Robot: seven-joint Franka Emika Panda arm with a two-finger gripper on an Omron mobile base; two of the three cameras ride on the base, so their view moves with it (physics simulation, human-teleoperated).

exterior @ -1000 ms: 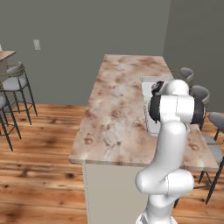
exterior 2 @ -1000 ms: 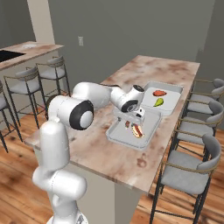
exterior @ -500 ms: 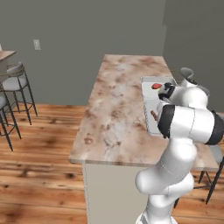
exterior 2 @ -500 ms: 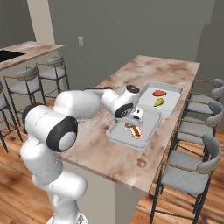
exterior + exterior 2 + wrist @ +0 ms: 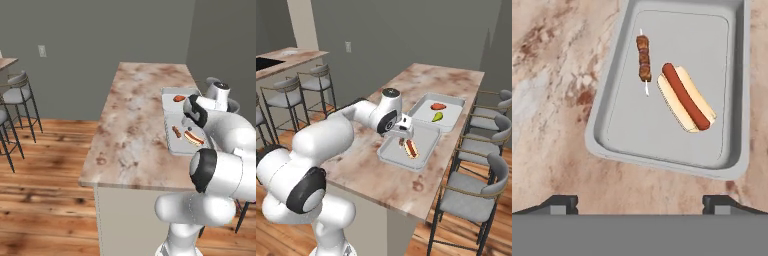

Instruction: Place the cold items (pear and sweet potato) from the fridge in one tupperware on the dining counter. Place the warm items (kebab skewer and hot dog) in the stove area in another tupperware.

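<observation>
Hand view gives you the clearest look at the nearer tupperware (image 5: 607,132): a shallow grey tray with a raised rim, sitting flat on the marbled dining counter (image 5: 547,75). Inside it lie the kebab skewer (image 5: 644,58) and the hot dog (image 5: 686,97), side by side and just apart, the skewer toward the tray's left half and the hot dog in its bun angled across the middle. The gripper (image 5: 640,204) hangs above the tray's near edge with its jaws released wide; you can see both dark tips far apart and nothing between them.

From the right base view you will find the second tupperware (image 5: 456,102) just beyond the first one (image 5: 387,155), the two trays touching or nearly so. The far tray holds the sweet potato (image 5: 438,106), reddish orange, and the pear (image 5: 437,117), green, lying close together near its middle. The hot dog (image 5: 411,148) shows in the near tray beside the gripper (image 5: 402,128).

In the left base view both trays sit along the counter's (image 5: 130,125) right side, the near one (image 5: 170,147) with the hot dog (image 5: 193,138) and skewer (image 5: 176,132). You won't find any label or writing on either tray.
</observation>
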